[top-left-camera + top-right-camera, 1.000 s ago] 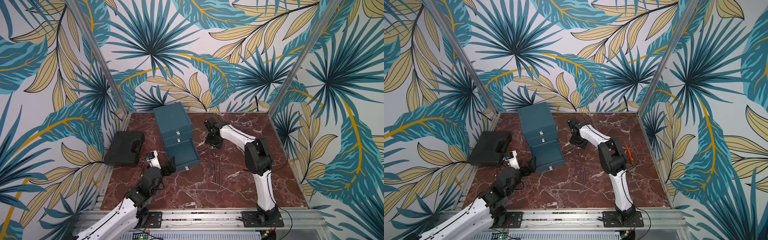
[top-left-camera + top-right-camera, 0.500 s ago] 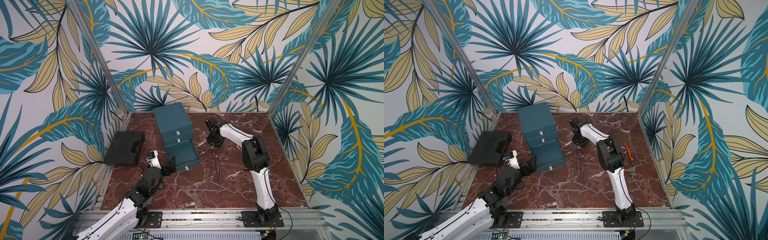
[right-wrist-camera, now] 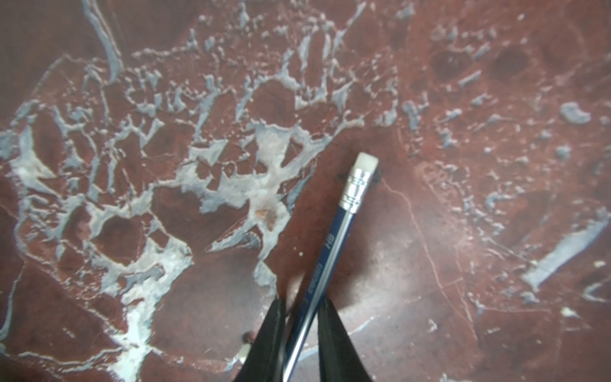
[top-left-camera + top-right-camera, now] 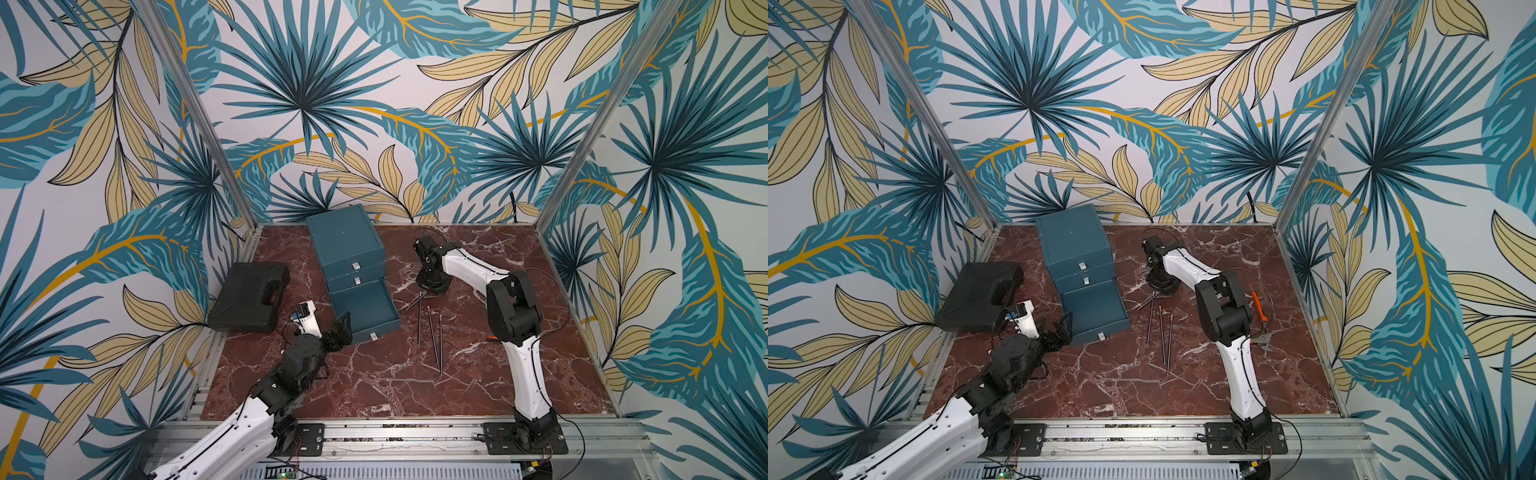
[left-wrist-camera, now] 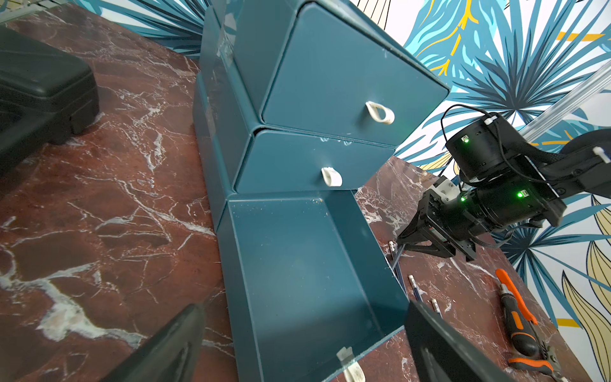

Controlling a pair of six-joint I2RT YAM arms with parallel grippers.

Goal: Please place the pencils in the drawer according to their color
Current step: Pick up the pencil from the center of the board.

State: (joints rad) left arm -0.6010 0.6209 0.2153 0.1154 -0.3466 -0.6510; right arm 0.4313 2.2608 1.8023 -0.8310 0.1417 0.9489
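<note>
STEP: pickup — right pincer (image 3: 302, 301) straddles a dark-blue pencil (image 3: 334, 238) mid-counter (image 4: 374, 386), toward the far edge; jaws nearly shut, grip uncertain | left pincer (image 5: 304, 306) gapes | NEXT: firm hold, level lift — into the open bottom drawer (image 4: 365, 305)

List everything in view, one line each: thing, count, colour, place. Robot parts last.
drawer cabinet: one, teal, back of the table; three stacked drawers, the bottom drawer pulled open and empty.
pencils: four seen, dark blue with silver caps; three lie side by side to the right of the cabinet, and the fourth pencil lies slanted behind them.
case: one, black, left of the cabinet.
screwdriver: one, orange and black, near the table's right edge.
table: one, red-brown marble.
left tool: one, black, open, at the open drawer's front corner.
right tool: one, black, fingers either side of the fourth pencil; grip uncertain.
</note>
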